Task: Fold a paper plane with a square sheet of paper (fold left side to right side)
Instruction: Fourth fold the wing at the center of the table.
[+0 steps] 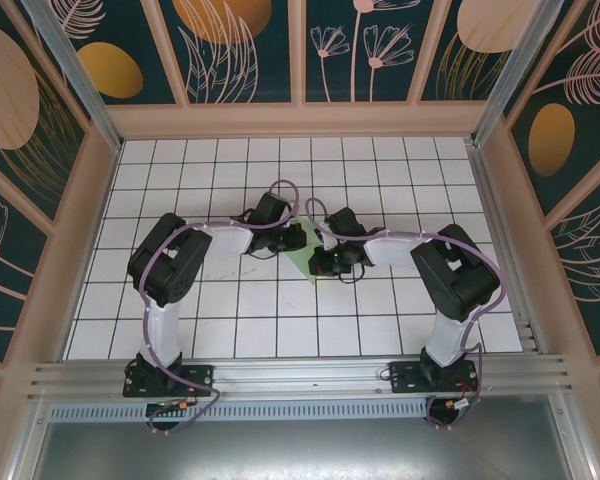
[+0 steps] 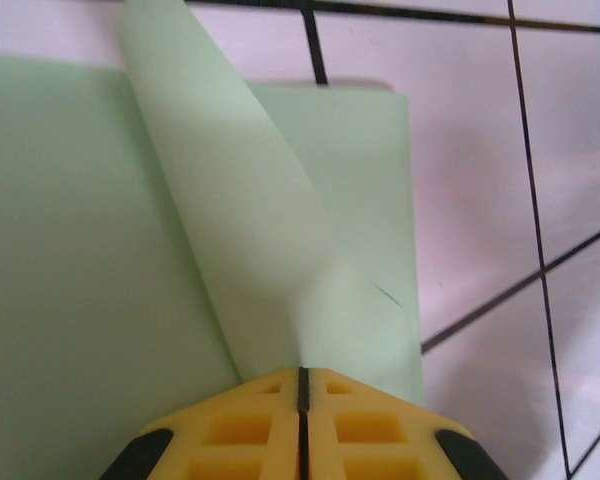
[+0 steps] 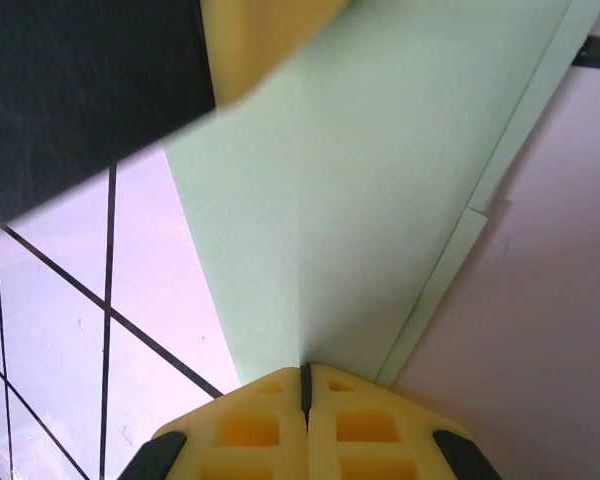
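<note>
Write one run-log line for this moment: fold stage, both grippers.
stage: flap raised, not flat | left gripper: shut, pinching lifted flap of the square sheet of paper | right gripper: shut, tips over the paper

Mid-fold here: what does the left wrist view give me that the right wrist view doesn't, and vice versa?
Left wrist: a flap of the green paper curling up from the shut left gripper, which looks pinched on it. Right wrist: the paper's smooth face with stepped layered edges on its right, and the left gripper's yellow finger at the frame's top. Both: a shut gripper at the bottom, in the second the right gripper, against green paper on the white gridded table.
</note>
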`<action>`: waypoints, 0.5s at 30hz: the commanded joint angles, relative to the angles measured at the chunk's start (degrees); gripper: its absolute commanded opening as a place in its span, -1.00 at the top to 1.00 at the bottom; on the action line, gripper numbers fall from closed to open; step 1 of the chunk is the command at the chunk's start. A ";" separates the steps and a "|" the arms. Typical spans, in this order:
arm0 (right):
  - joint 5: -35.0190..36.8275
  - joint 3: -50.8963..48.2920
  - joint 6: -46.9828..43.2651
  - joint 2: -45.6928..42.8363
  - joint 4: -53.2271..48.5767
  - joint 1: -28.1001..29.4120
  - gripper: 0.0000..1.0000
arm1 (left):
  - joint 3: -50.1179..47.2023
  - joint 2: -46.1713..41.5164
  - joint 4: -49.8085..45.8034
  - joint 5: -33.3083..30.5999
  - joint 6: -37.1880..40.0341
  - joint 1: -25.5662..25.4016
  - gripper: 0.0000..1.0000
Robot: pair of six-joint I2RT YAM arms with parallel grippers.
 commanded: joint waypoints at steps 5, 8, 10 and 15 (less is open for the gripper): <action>7.10 -4.45 -1.77 3.71 -12.89 0.28 1.00 | 3.49 3.90 0.13 -3.93 3.20 4.35 0.78; 7.11 -4.79 -1.82 3.64 -12.94 0.28 1.00 | 5.42 5.33 -0.18 -3.28 3.68 5.96 0.77; 7.19 -4.97 -1.78 3.73 -12.99 0.28 1.00 | 7.17 6.42 -1.24 -3.52 4.23 6.66 0.77; 7.06 -5.25 -1.78 3.76 -13.03 0.26 1.00 | 12.67 9.65 -3.81 -4.06 5.49 8.06 0.76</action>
